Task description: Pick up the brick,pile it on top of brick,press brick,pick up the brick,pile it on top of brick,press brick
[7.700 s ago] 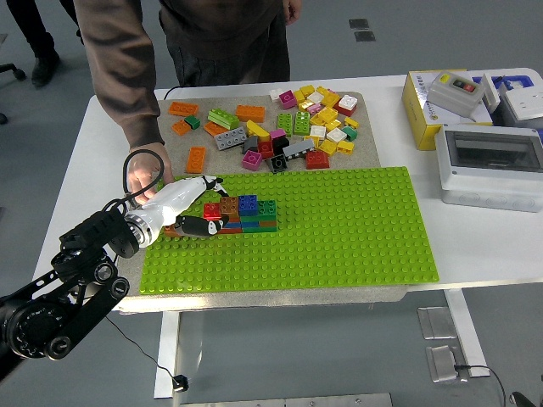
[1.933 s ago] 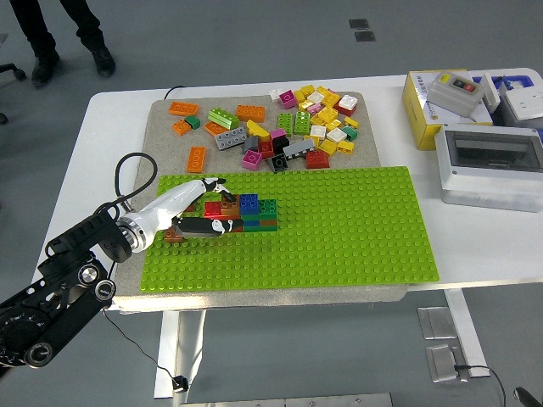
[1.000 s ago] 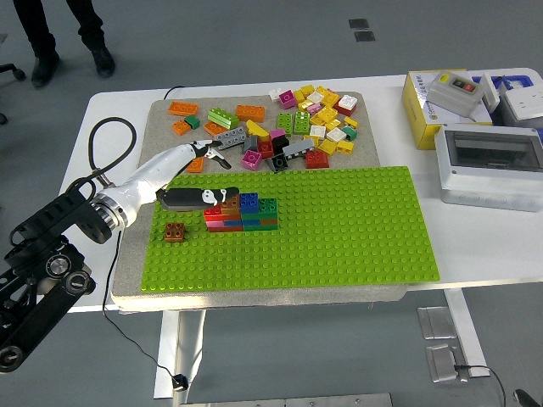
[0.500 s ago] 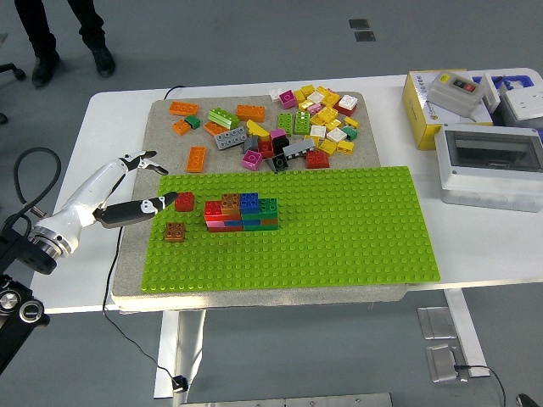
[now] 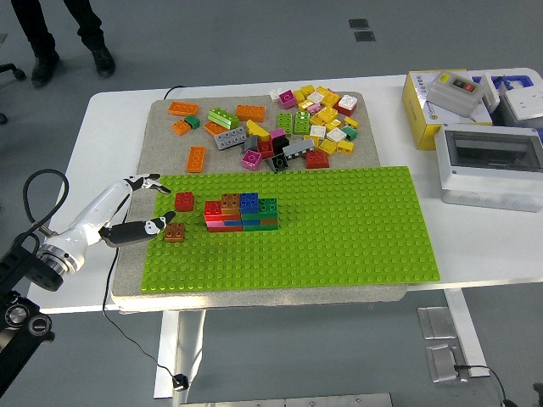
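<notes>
Left hand (image 5: 127,216) now drawn back to the green baseplate (image 5: 339,246) left edge, fingers spread, empty. Red brick (image 5: 184,201) dropped loose beside brick stack (image 5: 241,213), brown brick (image 5: 175,231) nearby. Stacking undone; re-grasp needed.

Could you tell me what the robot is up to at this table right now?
It is building with toy bricks on a green baseplate. Only the left hand is in view, at the plate's left edge, fingers spread and holding nothing. One fingertip is close to a small brown brick, and a loose red brick sits just beyond. A low multicoloured stack stands to their right. More loose bricks lie on the mat behind the plate.
</notes>
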`<action>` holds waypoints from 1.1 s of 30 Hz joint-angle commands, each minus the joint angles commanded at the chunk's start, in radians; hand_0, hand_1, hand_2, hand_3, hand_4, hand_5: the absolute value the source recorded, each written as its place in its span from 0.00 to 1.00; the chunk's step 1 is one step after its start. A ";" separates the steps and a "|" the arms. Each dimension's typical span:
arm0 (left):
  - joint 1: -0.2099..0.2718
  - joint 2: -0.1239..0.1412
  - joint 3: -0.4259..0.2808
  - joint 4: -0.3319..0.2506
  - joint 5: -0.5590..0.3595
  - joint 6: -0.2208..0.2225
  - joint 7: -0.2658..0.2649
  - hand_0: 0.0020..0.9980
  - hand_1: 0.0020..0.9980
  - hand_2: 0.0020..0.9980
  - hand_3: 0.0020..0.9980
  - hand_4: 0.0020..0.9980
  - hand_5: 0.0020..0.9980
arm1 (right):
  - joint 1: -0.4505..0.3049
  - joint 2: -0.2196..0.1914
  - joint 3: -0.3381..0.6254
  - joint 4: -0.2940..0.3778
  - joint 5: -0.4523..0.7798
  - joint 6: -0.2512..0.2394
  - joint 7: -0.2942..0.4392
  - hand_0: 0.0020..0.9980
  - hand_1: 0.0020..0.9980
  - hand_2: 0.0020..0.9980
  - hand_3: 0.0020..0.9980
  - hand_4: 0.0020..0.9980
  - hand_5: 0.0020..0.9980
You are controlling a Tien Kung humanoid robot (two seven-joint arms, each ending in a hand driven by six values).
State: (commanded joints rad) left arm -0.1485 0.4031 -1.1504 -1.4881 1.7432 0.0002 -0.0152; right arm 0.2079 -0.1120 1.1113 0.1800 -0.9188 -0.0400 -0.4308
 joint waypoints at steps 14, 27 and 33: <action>-0.014 -0.014 0.034 0.072 0.072 0.025 -0.033 0.98 0.93 0.91 0.67 0.68 0.34 | 0.001 0.003 0.019 0.000 -0.017 0.001 -0.002 0.73 0.69 0.72 0.79 0.64 0.99; -0.021 -0.035 0.036 0.091 0.095 0.012 -0.019 0.98 0.92 0.91 0.66 0.67 0.32 | 0.004 0.002 0.000 0.000 0.005 0.006 -0.001 0.73 0.70 0.72 0.79 0.64 0.99; -0.022 -0.035 0.037 0.098 0.104 0.007 -0.015 0.98 0.93 0.91 0.67 0.67 0.31 | 0.003 0.003 -0.019 0.000 0.022 0.011 -0.005 0.73 0.70 0.72 0.79 0.64 0.99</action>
State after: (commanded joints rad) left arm -0.1706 0.3678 -1.1134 -1.3904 1.8469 0.0076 -0.0301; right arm 0.2109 -0.1086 1.0919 0.1800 -0.8964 -0.0286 -0.4359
